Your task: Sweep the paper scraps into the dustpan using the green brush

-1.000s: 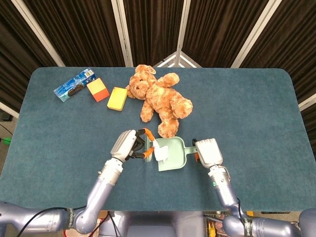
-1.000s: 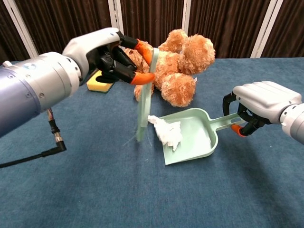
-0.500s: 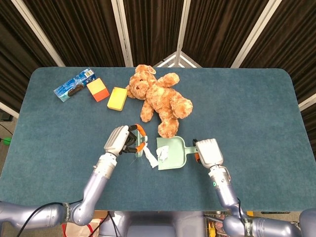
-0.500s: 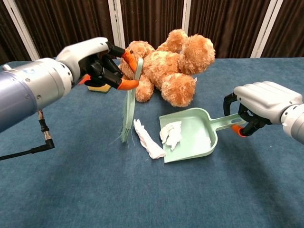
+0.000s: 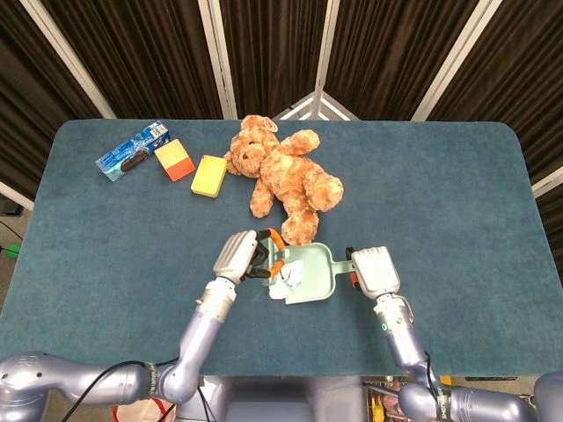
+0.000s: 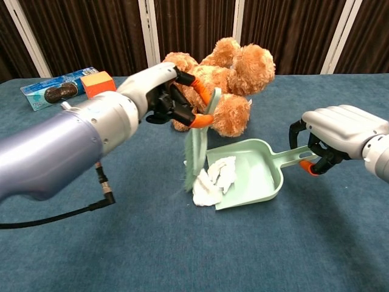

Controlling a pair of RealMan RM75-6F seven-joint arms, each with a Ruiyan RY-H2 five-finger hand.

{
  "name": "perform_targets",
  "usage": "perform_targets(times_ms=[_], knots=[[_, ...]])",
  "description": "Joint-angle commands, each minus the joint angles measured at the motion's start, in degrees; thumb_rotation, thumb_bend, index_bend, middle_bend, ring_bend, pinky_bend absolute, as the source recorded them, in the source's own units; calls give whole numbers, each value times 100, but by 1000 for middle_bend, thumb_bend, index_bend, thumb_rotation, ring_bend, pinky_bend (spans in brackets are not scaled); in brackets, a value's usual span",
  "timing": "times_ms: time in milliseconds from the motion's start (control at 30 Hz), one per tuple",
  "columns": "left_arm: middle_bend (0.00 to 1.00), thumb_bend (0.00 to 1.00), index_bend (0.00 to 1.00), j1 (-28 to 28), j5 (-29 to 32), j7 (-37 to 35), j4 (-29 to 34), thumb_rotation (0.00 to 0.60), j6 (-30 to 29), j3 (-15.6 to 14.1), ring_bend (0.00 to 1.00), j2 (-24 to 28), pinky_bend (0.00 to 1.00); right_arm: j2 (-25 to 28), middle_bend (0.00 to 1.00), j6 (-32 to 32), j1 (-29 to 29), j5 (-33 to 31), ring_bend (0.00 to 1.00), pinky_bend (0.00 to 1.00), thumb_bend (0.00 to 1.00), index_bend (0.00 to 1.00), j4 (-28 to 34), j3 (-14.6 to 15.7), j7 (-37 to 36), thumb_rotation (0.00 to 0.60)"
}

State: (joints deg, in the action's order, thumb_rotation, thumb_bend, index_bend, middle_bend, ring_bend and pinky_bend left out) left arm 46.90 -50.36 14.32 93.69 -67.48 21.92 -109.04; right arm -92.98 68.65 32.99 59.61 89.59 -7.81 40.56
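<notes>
Left hand (image 6: 173, 97) clamped on upright green brush (image 6: 197, 149), bristles against paper scraps (image 6: 206, 193) at dustpan (image 6: 258, 176) lip; right hand (image 6: 340, 137) gripping handle.

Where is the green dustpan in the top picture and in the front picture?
Head view: the dustpan lies low in the middle, just below the teddy bear.
Chest view: the dustpan sits right of centre, in front of the teddy bear.
Shared landmark: the right hand holds its handle in both.
</notes>
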Motion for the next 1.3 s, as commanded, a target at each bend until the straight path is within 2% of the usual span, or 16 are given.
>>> perform_targets(times_ms=[33,200,467,733,867,1033,1300], knots=[[1000,655,839,84,-270,-234,-235,600,-140,49,1000,-347,1000,10,899,4,-3,5,897,922,509,651,10,3,1,600],[1000,654,837,82,-558,-568,-299,600,-226,69,1000,-639,1000,15,899,23,-7,11,897,922,509,650,29,-2,6,600],[1000,635,833,62,-1515,-993,-688,600,-473,-215,1000,-977,1000,41,900,46,-15,12,897,922,510,650,77,-9,24,600],[1000,624,830,70,-1978,-1050,-958,600,-544,-282,1000,-1138,1000,44,899,60,-38,19,897,922,510,651,77,23,21,600],[1000,624,830,17,-2090,-1200,-868,600,-591,-212,1000,-1141,1000,50,900,68,-43,27,897,922,510,650,79,19,13,600],[1000,624,831,-124,-2032,-977,-401,600,-575,-146,1000,-833,1000,85,900,69,-47,31,897,922,509,650,91,9,6,600],[1000,624,836,-387,-1756,-162,418,600,-382,-320,1000,46,1000,98,899,87,-53,9,897,921,509,650,157,8,47,600]])
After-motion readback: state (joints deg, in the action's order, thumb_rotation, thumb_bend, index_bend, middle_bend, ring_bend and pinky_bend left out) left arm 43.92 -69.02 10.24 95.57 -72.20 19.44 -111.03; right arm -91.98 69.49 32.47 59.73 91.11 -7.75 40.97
